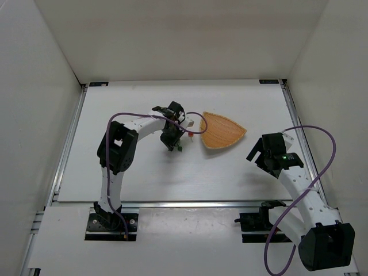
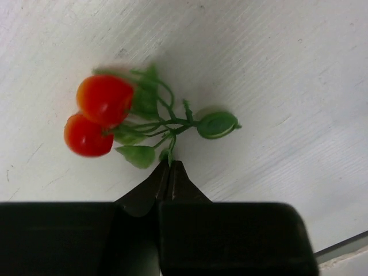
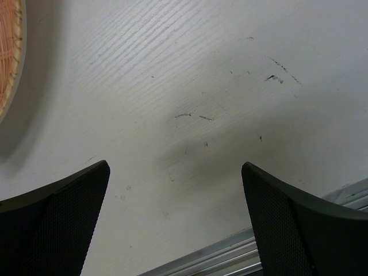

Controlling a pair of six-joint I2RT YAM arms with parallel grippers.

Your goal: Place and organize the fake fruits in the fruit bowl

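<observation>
**Item 1: wicker basket** (image 1: 221, 132). Tan-orange, shallow, a rounded triangle with a paler rim. It lies flat on the white desk (image 1: 144, 178). Take it as your landmark for every entry below.

**Item 2: berry sprig** (image 2: 105, 99). Two red berries are joined on thin green stems, with several green leaves. It sits outside the basket, near its left edge in the top view. Your left wrist camera shows the berries side by side, pointing away from the fingers and slightly blurred. You cannot tell from either view whether the sprig touches the desk.

**Item 3: the sprig's berries in the top view** (image 1: 188, 134). A tiny red dot just beside the basket's left edge, between the rim and the left arm. It is too small for you to make out more.

**Item 4: left end effector** (image 2: 169, 171). It is positioned left of the basket, over the sprig. Its two black fingers are brought together, pinching the lower end of the sprig's stem at their tips.

**Item 5: right end effector** (image 3: 175, 169). It is positioned right of the basket, well apart from the berries. Its fingers are spread wide with nothing between them. Your right wrist camera catches the basket's rim in the upper left corner.

**Item 6: scuff marks** (image 3: 276, 76). Small dark streaks on the desk to the basket's right, seen past the right fingers.
</observation>
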